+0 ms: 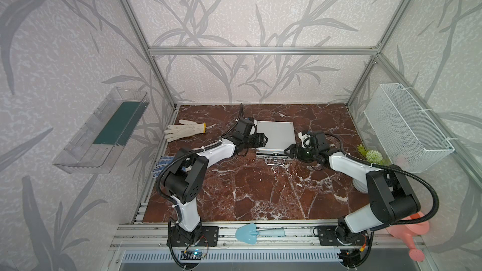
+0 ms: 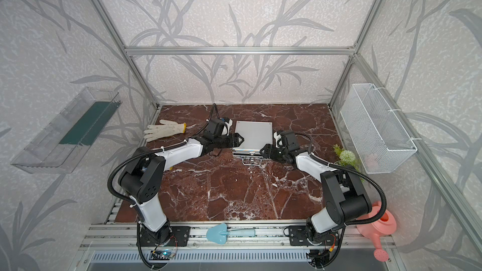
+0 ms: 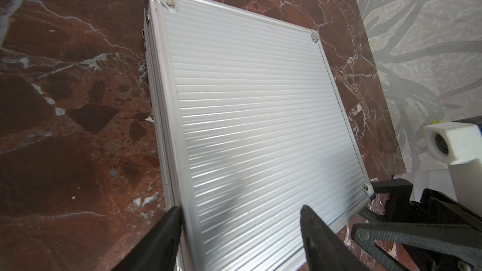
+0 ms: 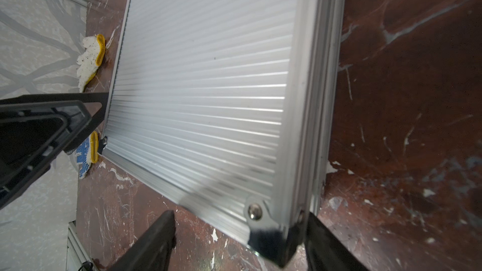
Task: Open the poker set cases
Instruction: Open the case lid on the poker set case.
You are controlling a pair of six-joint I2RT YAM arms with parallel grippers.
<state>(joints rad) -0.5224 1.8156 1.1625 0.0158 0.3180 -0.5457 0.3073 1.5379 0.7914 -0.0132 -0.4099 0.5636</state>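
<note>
Right now the silver case (image 1: pixel 276 132) lies flat and closed on the marble table (image 1: pixel 260 194), toward the back and about midway across, its handle (image 1: pixel 274 162) on the front edge facing my bases. My left gripper (image 1: pixel 260 140) sits low at the case's left side, near the front corner; in the left wrist view it (image 3: pixel 241 239) is spread wide, one finger beside the side wall and one over the ribbed lid, pinching nothing. My right gripper (image 1: pixel 289 150) is at the front right corner; in the right wrist view it (image 4: pixel 240 243) is spread too, the riveted corner of the case (image 4: pixel 208 87) lying between the fingers. Whether either finger touches the metal I cannot tell. Both top views show the lid (image 2: pixel 253 132) down. A white glove (image 1: pixel 184 130) lies left of the case, well apart, and a blue-dotted glove (image 1: pixel 162 165) peeks from under my left arm.
</note>
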